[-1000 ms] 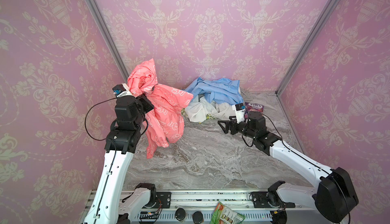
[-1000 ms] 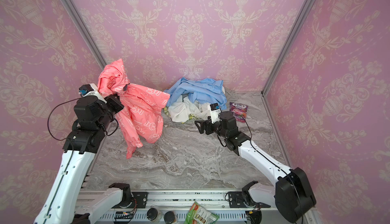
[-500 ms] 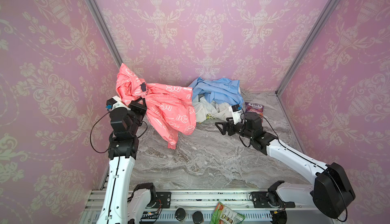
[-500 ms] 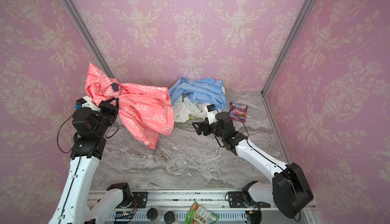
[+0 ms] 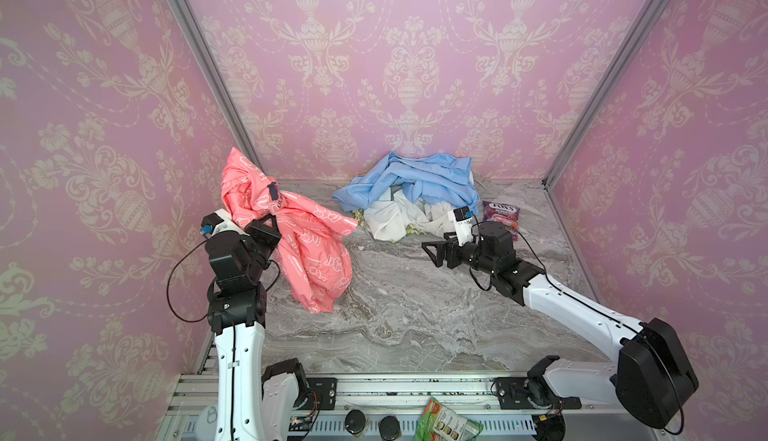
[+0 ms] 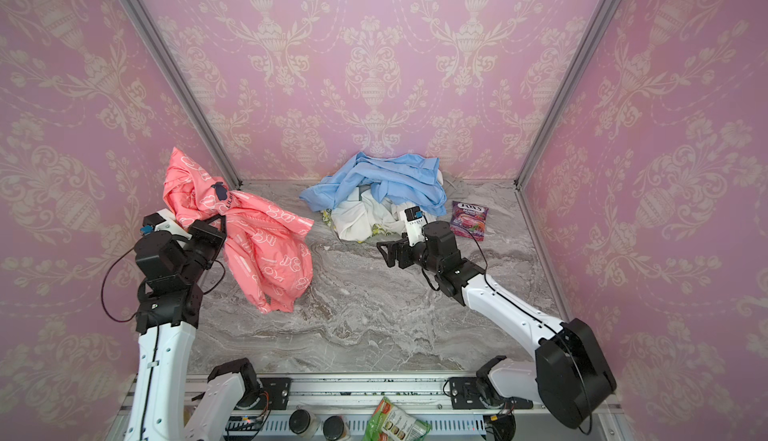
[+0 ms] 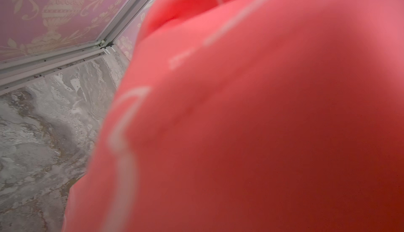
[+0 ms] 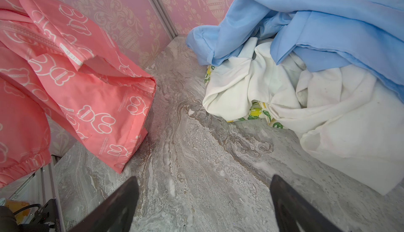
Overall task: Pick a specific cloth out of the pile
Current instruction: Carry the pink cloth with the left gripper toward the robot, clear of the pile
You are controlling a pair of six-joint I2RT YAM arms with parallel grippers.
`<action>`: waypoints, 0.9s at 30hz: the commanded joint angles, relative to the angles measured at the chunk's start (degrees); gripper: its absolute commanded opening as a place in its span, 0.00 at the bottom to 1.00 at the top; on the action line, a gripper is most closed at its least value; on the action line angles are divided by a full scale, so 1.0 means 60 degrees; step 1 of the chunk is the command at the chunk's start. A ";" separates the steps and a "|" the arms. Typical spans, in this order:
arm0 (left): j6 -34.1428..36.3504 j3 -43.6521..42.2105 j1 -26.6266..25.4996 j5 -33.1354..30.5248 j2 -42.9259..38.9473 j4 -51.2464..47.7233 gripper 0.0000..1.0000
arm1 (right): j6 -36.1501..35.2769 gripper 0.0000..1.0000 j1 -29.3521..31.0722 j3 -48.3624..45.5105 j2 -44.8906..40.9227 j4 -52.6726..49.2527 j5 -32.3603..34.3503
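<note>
The coral-pink cloth [image 5: 316, 247] [image 6: 266, 247] with white outline shapes hangs from my left gripper [image 5: 269, 223] [image 6: 212, 223], which is shut on its upper folds at the left. It is apart from the pile [image 5: 415, 193] [image 6: 382, 193]. Its lower end reaches down to about the marble table. In the left wrist view the cloth [image 7: 240, 110] fills the picture and hides the jaws. My right gripper [image 5: 431, 251] [image 6: 384, 252] [image 8: 203, 180] stands open and empty over bare table, right of the cloth [image 8: 76, 77] and in front of the pile [image 8: 306, 66] of light blue, white and floral pieces.
A purple snack packet [image 5: 500, 214] [image 6: 469, 218] lies right of the pile by the right wall. A green packet [image 5: 449, 422] sits on the front rail. Patterned pink walls enclose the marble table [image 5: 415, 322] on three sides.
The left arm has swung the held cloth to the left and brought it lower, so it now hangs bunched nearer the table. The right gripper has shifted slightly left and is still open.
</note>
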 commanded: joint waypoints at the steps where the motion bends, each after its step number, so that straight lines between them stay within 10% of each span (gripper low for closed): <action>1: 0.1472 -0.0558 0.0069 -0.0535 -0.0173 -0.0302 0.00 | -0.0166 0.94 0.0094 -0.0148 0.0074 0.0314 0.0063; 27: 0.4347 -0.1407 -0.3442 -0.8334 0.0993 -0.2657 0.00 | -0.1033 0.92 0.1390 -0.0690 0.1084 0.2226 -0.0279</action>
